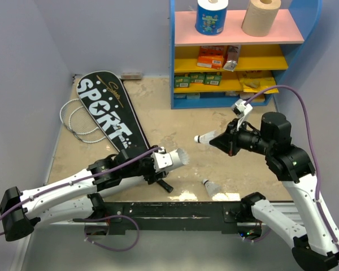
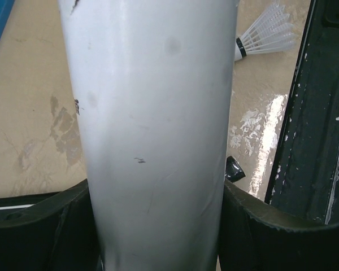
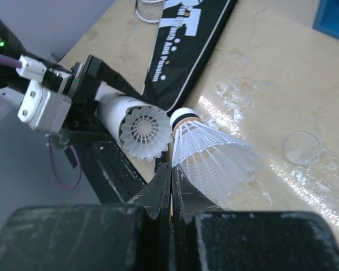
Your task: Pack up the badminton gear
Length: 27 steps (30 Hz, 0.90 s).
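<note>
Left gripper point(image 1: 153, 164): clenched round the tube point(image 1: 172, 159), mouth facing right for loading (a nested shuttlecock point(image 3: 145, 132) shows inside).
Right gripper point(image 1: 229, 141): pinches the shuttlecock point(image 1: 206, 138) by its skirt, cork aimed tubeward.

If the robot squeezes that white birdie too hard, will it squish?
Probably a little. The shuttlecock in the right gripper has a thin, open-ribbed skirt, so it likely bends easily and weighs little. Its cone shape would probably roll in a curve.
</note>
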Tool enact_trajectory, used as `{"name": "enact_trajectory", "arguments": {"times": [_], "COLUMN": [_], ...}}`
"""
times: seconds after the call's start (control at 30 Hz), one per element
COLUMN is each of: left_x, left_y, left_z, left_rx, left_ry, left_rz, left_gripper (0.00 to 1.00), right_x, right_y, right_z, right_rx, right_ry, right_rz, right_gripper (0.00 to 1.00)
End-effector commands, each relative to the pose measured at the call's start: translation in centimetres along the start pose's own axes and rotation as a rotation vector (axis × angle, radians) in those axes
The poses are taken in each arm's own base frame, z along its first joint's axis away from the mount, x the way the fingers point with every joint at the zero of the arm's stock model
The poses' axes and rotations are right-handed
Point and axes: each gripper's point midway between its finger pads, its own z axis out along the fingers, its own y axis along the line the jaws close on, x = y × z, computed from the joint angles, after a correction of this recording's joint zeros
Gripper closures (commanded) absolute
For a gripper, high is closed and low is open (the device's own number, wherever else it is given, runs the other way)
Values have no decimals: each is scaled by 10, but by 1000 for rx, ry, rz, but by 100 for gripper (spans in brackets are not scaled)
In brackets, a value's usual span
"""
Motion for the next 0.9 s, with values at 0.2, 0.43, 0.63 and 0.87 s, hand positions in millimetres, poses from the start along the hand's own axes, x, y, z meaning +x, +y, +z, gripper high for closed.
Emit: {"name": "enact_trajectory", "arguments": {"times": [0.2,0.43,0.63,0.87], "left_x": [-29,-30,-34,-41], "left_y": [9,8,8,6], "left_z": [-11,-10,-13,-20], "left_rx": [-49,-42,-43,-34], "left_ry": [-133,-132,-149,-188], "left_rz": [43,43,47,49], "left_gripper": [100,100,100,100], "right_x": [22,24,30,31], "right_y": [33,45,59,53], "right_z": [0,7,23,42], "right_rx": [-200,-247,-272,-215], "right_ry": [81,79,94,102], "right_rz": [-7,14,30,45], "right_gripper": [100,100,100,100]}}
